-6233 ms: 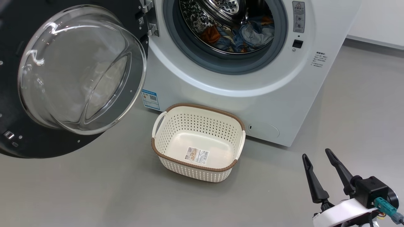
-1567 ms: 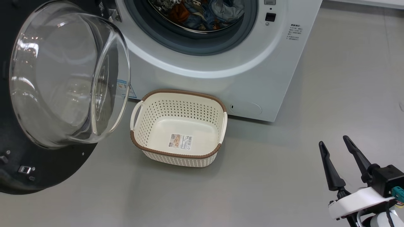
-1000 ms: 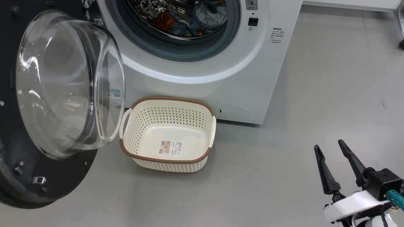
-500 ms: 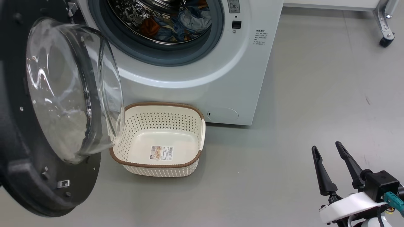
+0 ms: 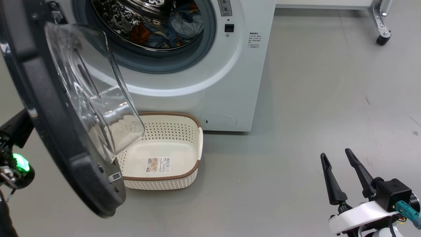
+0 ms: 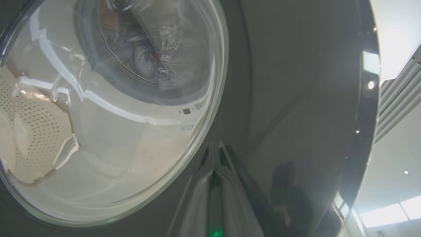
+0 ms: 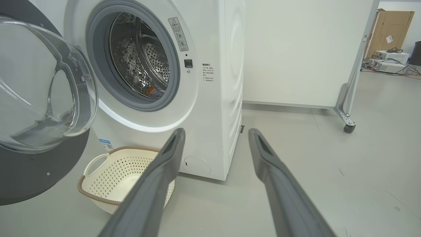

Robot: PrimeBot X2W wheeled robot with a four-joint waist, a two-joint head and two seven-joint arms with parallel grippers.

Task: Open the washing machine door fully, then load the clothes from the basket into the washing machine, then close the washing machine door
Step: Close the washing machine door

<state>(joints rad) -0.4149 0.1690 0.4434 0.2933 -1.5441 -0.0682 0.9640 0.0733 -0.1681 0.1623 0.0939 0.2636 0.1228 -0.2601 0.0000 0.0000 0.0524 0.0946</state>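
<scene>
Swinging toward the machine since half a second ago, the one washing machine door (image 5: 49,112) stands nearly edge-on and overlaps the basket's left side. Nearest, the right gripper (image 5: 334,153) hangs spread, holding nothing. The left gripper (image 6: 214,146), clenched on nothing, seems to touch the door's black outer face. One basket (image 5: 171,177) holds just a sticker (image 5: 159,164). Beyond it, the drum of the one washing machine (image 5: 197,82) holds the clothes (image 5: 164,29).

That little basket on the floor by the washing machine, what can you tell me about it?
The basket is small, round-cornered and looks like cream-white plastic. Its walls are punched with rows of holes, and it has a brown woven-look rim and loop handles at its ends. It stands upright on the grey floor, just in front of the washing machine. It is empty apart from a barcode sticker on its bottom. In the head view the open door overlaps its left end; whether they touch I cannot tell.
</scene>
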